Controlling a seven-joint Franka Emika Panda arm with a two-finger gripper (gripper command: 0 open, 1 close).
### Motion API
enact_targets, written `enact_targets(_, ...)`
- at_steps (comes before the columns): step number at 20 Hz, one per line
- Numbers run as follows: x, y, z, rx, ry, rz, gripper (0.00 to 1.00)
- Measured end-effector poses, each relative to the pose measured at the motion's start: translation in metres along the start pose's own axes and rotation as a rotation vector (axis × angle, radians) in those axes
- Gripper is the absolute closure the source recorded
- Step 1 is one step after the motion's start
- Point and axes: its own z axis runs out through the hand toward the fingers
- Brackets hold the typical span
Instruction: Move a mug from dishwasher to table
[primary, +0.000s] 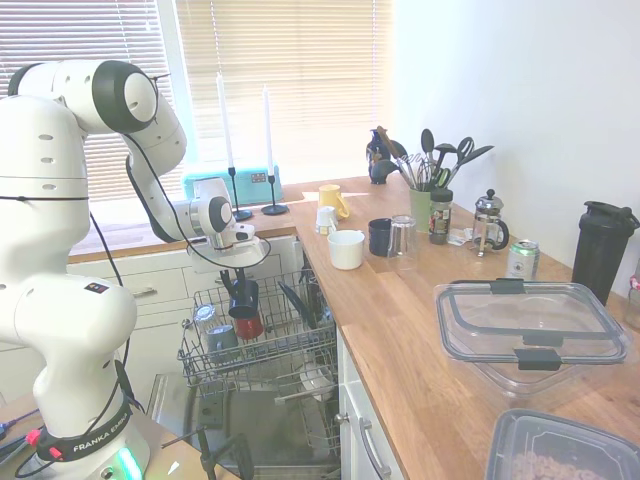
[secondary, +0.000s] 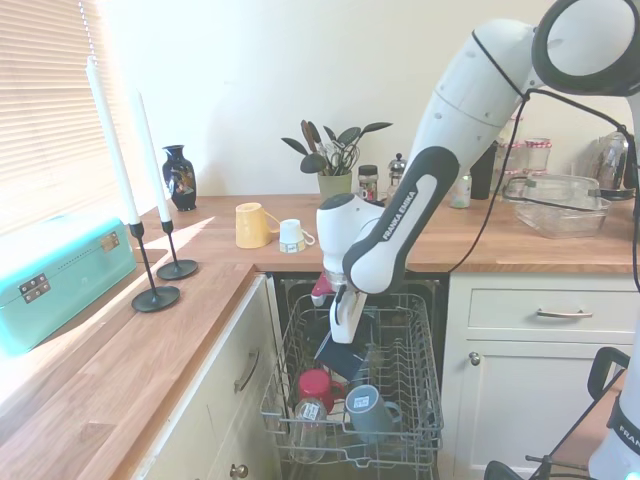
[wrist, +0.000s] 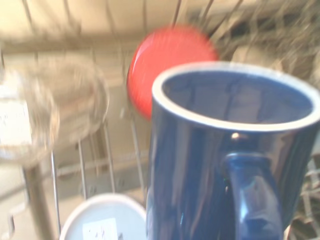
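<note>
Hand (secondary: 341, 338) clamped on glossy navy ceramic mug (secondary: 341, 357), above grey wire dishwasher rack (secondary: 420, 420)

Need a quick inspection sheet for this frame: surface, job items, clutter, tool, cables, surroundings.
Surface: wooden table, crowded at the far end, bare patch near the dishwasher.
Job's things: navy mug tilted in the tool above the dishwasher rack; its handle and rim fill the wrist view.
Clutter: red mug, grey-blue mug and a glass in the rack; white cup, plastic containers on the table.
Tool: shut on the mug.
Cables: black cable along the arm.
Surroundings: window blinds, two candlesticks, white cabinets.
</note>
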Motion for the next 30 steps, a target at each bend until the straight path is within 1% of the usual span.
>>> enact_targets(3,0.005,0.000,-0.017,0.017,0.029,0.038,1.00)
enact_targets(8,0.021,0.004,-0.030,0.035,0.055,0.099,1.00)
enact_targets(13,0.054,0.022,-0.067,0.069,0.074,0.206,1.00)
enact_targets(15,0.067,0.033,-0.083,0.088,0.080,0.257,1.00)
enact_targets(18,0.084,0.055,-0.099,0.102,0.078,0.329,1.00)
enact_targets(25,0.117,0.110,-0.125,0.107,0.061,0.474,1.00)
enact_targets(28,0.130,0.128,-0.131,0.098,0.055,0.512,1.00)
enact_targets(30,0.136,0.131,-0.129,0.095,0.051,0.522,1.00)
